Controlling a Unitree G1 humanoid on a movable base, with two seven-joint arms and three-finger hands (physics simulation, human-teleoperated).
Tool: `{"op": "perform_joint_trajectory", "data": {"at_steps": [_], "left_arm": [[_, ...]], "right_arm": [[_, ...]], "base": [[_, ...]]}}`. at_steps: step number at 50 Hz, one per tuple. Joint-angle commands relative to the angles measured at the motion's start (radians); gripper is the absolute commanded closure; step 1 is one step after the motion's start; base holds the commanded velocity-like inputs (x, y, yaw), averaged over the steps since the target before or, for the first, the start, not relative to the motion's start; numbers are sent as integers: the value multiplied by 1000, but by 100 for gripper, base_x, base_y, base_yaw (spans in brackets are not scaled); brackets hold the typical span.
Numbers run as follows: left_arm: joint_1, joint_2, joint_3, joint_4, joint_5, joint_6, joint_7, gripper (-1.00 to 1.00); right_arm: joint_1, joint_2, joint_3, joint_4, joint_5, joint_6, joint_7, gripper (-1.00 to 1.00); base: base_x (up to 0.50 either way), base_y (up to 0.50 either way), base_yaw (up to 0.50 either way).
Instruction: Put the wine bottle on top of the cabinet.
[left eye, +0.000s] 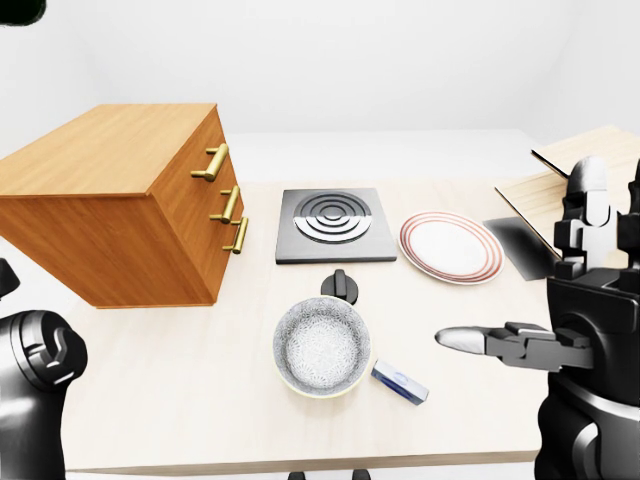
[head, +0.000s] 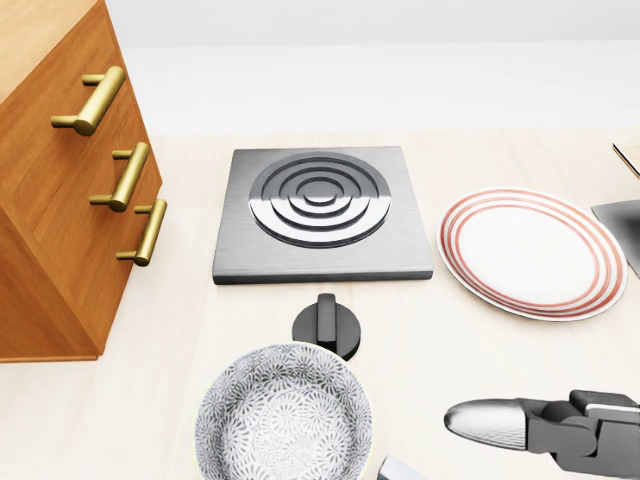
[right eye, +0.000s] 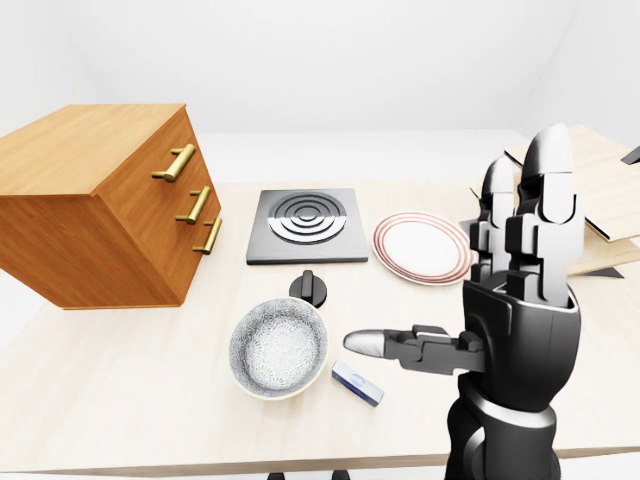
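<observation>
No wine bottle can be made out in any view. The wooden cabinet (left eye: 110, 215) with three brass handles (left eye: 228, 205) stands at the left of the table, and its flat top (left eye: 110, 145) is bare. A small dark shape (left eye: 18, 8) cuts the top left corner of the left-eye view; I cannot tell if it is my left hand or something it holds. My left arm (left eye: 35, 370) shows low at the left. My right hand (right eye: 460, 255) is open near the table's right, fingers (right eye: 548, 170) upright, thumb (right eye: 375, 343) pointing left, holding nothing.
On the table are a grey hob (left eye: 335, 225), a red-rimmed plate (left eye: 450, 248), a black knob (left eye: 340, 286), a patterned bowl (left eye: 322, 347) and a small blue box (left eye: 400, 382). Wooden boards (left eye: 565, 165) and a dark sheet (left eye: 515, 240) lie at the right.
</observation>
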Motion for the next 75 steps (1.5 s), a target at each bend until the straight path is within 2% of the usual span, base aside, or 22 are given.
{"op": "perform_joint_trajectory", "data": {"at_steps": [1, 9, 18, 21, 24, 26, 27, 28, 38, 49, 54, 63, 75], "left_arm": [[9, 11, -24, 230, -39, 0, -18, 100], [-9, -2, -30, 331, -35, 0, -38, 100], [-20, -14, -40, 366, -26, 0, -72, 100], [-24, -21, -44, 408, -31, 0, -105, 100], [-24, -32, -56, 463, 0, 0, -104, 100], [-36, -35, -53, 500, 6, 0, -111, 90], [-46, -34, -49, 524, -2, 0, -123, 74], [-52, -30, -52, 540, 5, 0, -125, 100], [-70, -36, -71, 602, 54, 0, -155, 100], [-135, -38, -79, 796, 127, 0, -144, 100], [-176, -27, -81, 832, 147, 0, -147, 100], [-211, -40, -83, 895, 193, 0, -124, 100], [-217, -59, -81, 938, 244, 0, -85, 100]], "right_arm": [[-42, -6, 32, 53, -5, 0, -17, -100], [-30, -4, 20, 57, 5, 0, -13, -100], [-12, 2, 13, 58, 10, 0, -8, -100], [-6, 4, 7, 51, 16, 0, -4, -100], [1, 8, 16, 70, 13, 0, -4, -100], [0, 8, 13, 72, 17, 0, -4, -100], [-1, 8, 11, 72, 17, 0, -4, -100], [-1, 7, 12, 66, 18, 0, -4, -100], [15, 12, 8, 70, 22, 0, -3, -100], [10, 11, 14, 83, 20, 0, -5, -100], [15, 11, 5, 85, 27, 0, -3, -100], [36, 17, -2, 70, 33, 0, 3, -100], [45, 22, -3, 66, 28, 0, 6, -100]], "base": [[0, 0, 0], [0, 0, 0], [0, 0, 0], [0, 0, 0], [0, 0, 0], [0, 0, 0], [0, 0, 0], [0, 0, 0], [0, 0, 0], [0, 0, 0], [0, 0, 0], [0, 0, 0], [0, 0, 0]]}}
